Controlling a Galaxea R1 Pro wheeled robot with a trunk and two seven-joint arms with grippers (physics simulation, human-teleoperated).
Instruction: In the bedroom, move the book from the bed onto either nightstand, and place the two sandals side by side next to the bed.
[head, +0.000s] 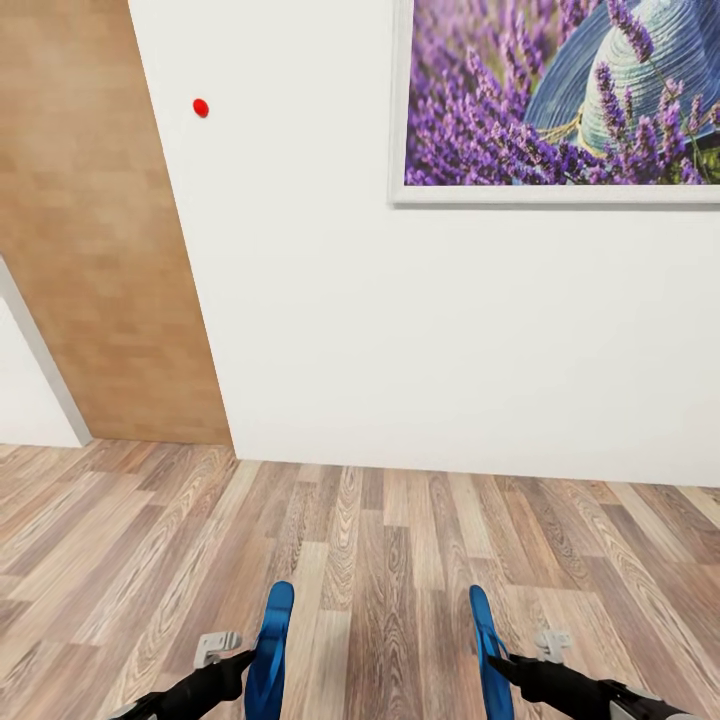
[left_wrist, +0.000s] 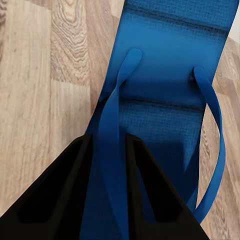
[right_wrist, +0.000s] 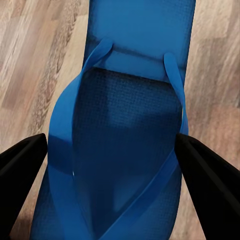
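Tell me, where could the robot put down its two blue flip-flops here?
The wood-plank floor lies bare between the white wall and the grippers. Each gripper, left and right, holds a sandal. No crowded spot shows.

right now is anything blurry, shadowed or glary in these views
Head view: even flat light, wall and floor sharp, no glare. Left wrist view: the sandal shows a dark patch near the black fingers. Right wrist view: the other sandal's sole darkens under its straps; floor grain soft.
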